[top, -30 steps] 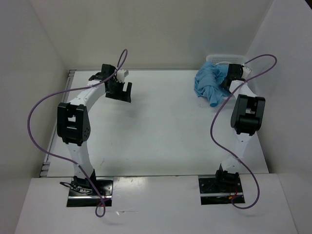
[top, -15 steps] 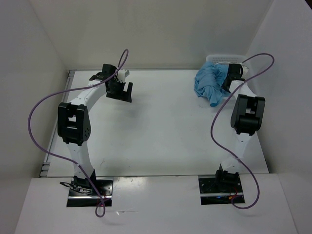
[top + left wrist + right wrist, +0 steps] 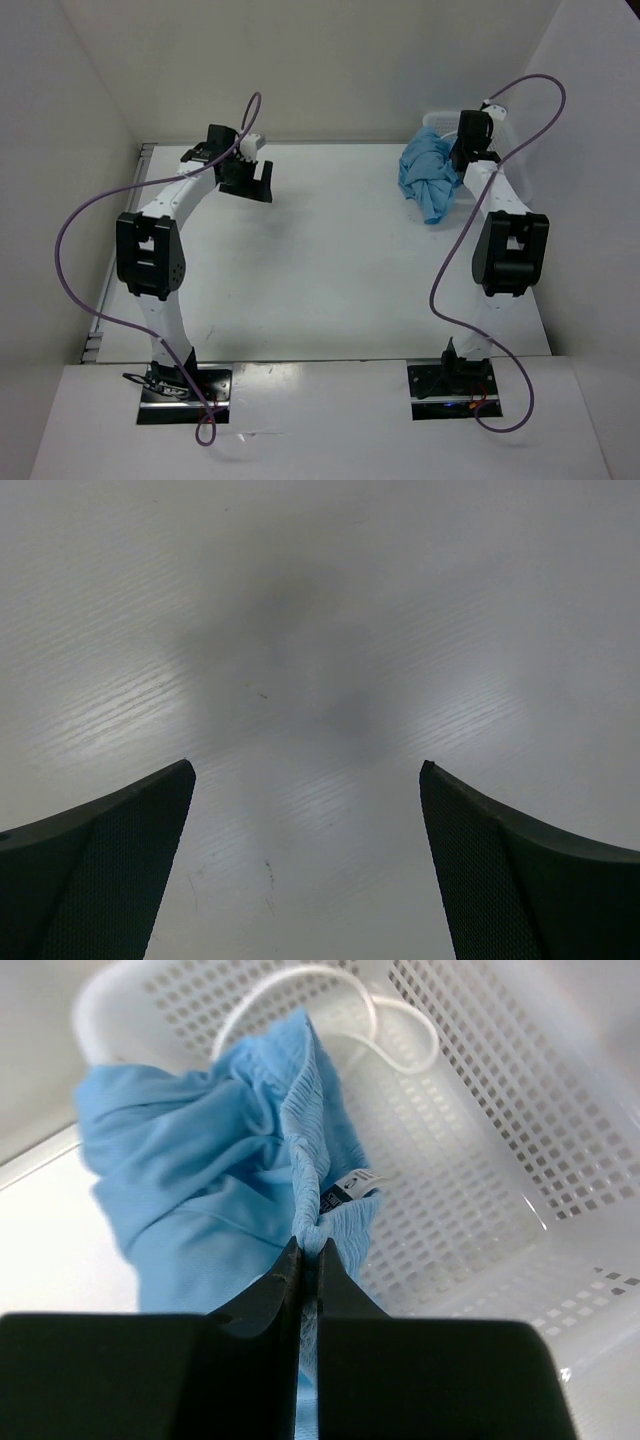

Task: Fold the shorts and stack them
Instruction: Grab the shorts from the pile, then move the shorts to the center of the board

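A white desk (image 3: 330,270) is seen, closed in by plain white walls (image 3: 330,60). Not much of the job looks done. The soft light blue fabric shorts (image 3: 200,1160) are all bunched up, and no fold has been made yet. They seem only partly out of the white plastic mesh basket (image 3: 500,1110), which sits just past the right end effector (image 3: 308,1248) and off to its side. The long thin white drawstring (image 3: 300,972) is looped over the basket beyond the tips. The shorts have yet to be pulled out, laid flat, folded and stacked.

The right end effector is pinched tight on a ridge of the shorts, right by a small white tag (image 3: 350,1185). The left end effector (image 3: 307,775) is held wide apart. Nothing is in it, and only bare desk is below it.
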